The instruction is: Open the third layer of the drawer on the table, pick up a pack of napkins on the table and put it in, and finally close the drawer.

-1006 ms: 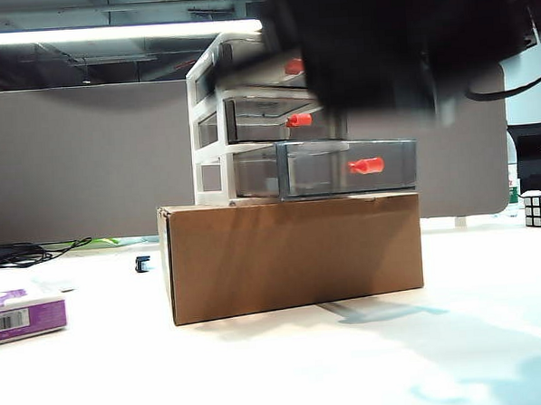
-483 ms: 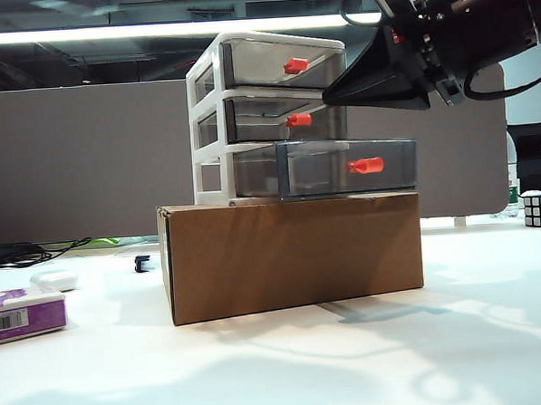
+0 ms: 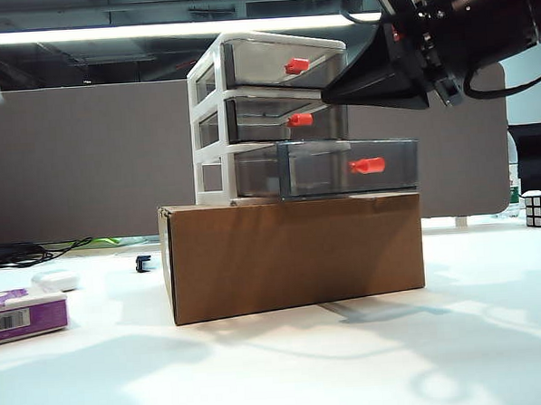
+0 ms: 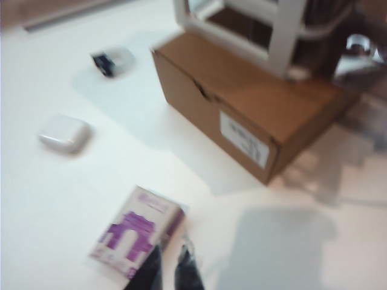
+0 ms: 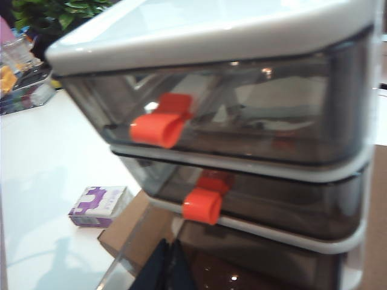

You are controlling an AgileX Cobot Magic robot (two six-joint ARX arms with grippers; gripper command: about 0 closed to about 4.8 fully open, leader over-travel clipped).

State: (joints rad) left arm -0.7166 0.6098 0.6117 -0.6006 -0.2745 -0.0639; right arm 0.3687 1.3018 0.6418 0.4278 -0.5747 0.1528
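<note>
The bottom drawer (image 3: 346, 167) stands pulled out. The napkin pack (image 4: 136, 230) lies on the counter (image 3: 288, 365) beside the cardboard box (image 4: 242, 109), just ahead of the narrow, empty left tool (image 4: 170, 269). The right tool (image 5: 169, 266), pinched together, hovers above that drawer.

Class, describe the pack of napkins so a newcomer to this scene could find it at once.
Start at the brown cardboard box that carries the drawer on the table. Look along the tabletop to the far left of the exterior view: the pack of napkins lies flat there. Purple-and-white print and a barcode label distinguish it from the plain white rounded case nearby.
</note>
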